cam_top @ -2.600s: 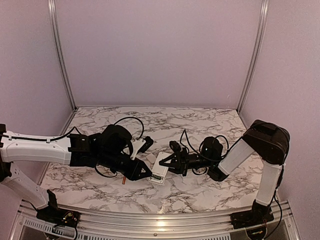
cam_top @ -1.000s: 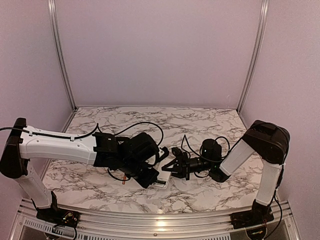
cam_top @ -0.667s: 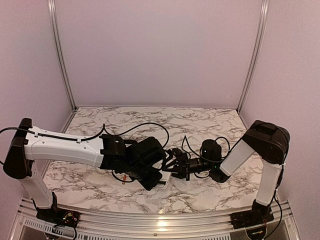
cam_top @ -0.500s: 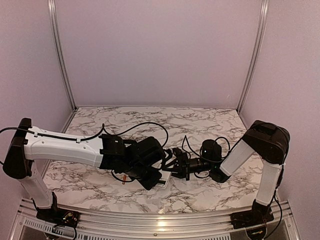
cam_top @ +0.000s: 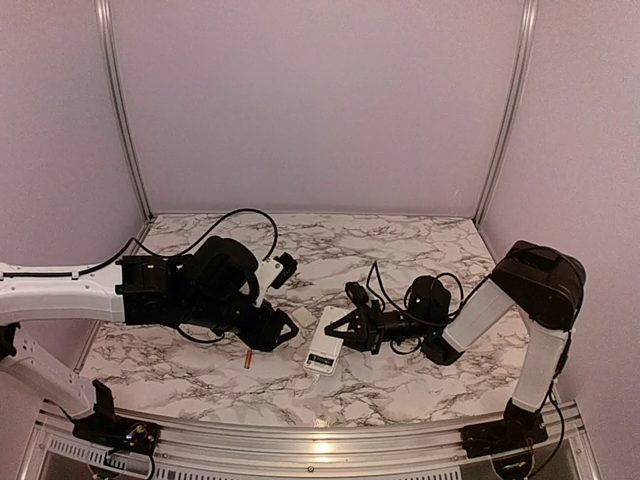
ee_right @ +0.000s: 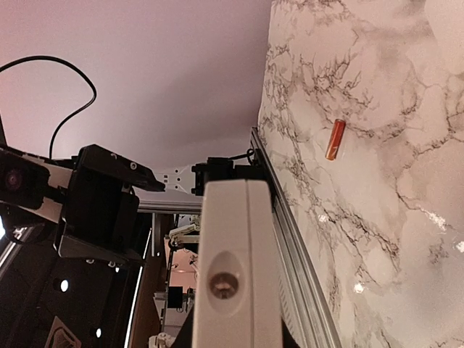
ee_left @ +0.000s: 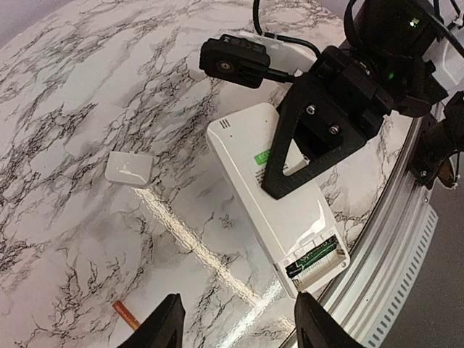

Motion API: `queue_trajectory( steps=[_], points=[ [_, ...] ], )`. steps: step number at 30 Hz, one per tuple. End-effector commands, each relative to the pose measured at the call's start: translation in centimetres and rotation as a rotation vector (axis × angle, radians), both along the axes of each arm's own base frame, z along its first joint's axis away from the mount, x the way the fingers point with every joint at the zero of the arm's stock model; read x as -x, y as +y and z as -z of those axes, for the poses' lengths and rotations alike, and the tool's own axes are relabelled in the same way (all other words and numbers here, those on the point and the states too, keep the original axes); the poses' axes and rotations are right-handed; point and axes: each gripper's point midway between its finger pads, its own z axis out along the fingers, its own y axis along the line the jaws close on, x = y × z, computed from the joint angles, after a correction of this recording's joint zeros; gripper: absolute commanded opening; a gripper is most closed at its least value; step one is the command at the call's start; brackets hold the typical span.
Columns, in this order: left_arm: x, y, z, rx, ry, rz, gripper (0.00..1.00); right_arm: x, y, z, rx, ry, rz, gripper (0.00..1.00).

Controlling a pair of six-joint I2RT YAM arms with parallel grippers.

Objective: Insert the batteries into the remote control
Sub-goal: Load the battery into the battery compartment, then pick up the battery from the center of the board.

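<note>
- Top view: the right end effector [cam_top: 342, 327] is clamped on the far end of the remote control [cam_top: 323, 350], mid-tabletop [cam_top: 400, 250]. The left end effector [cam_top: 278, 328] hovers just left of it.
- Left wrist view: its fingers stand apart, empty. The remote's near-end compartment is uncovered. The orange-red battery [ee_left: 125, 313] lies loose to the left, and the white cover piece [ee_left: 129, 169] lies farther off.
- Right wrist view: the remote shows end-on, with the battery beyond it.

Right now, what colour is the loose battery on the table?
Orange-red; the battery shows best in right wrist view.

Overhead view faces the whole table [cam_top: 420, 250]; both close wrist views share the remote control [ee_left: 290, 217].
</note>
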Motion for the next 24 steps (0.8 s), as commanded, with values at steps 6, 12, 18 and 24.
queue_trajectory(
  steps=[6,12,18,24],
  points=[
    [-4.0,6.3,2.0,-0.035,0.018,-0.243,0.57,-0.1,-0.6,-3.8,-0.034,-0.302,-0.007,0.00],
    [-2.9,9.6,6.8,-0.208,0.099,-0.279,0.57,-0.7,-1.3,-3.5,0.038,-0.352,0.000,0.00],
    [-3.0,11.4,9.9,-0.288,0.198,-0.328,0.57,-1.0,-2.2,-3.3,0.062,-0.367,0.012,0.00],
    [-3.7,10.8,12.4,-0.317,0.255,-0.341,0.51,-0.8,-2.3,-3.8,0.056,-0.419,0.000,0.00]
  ],
)
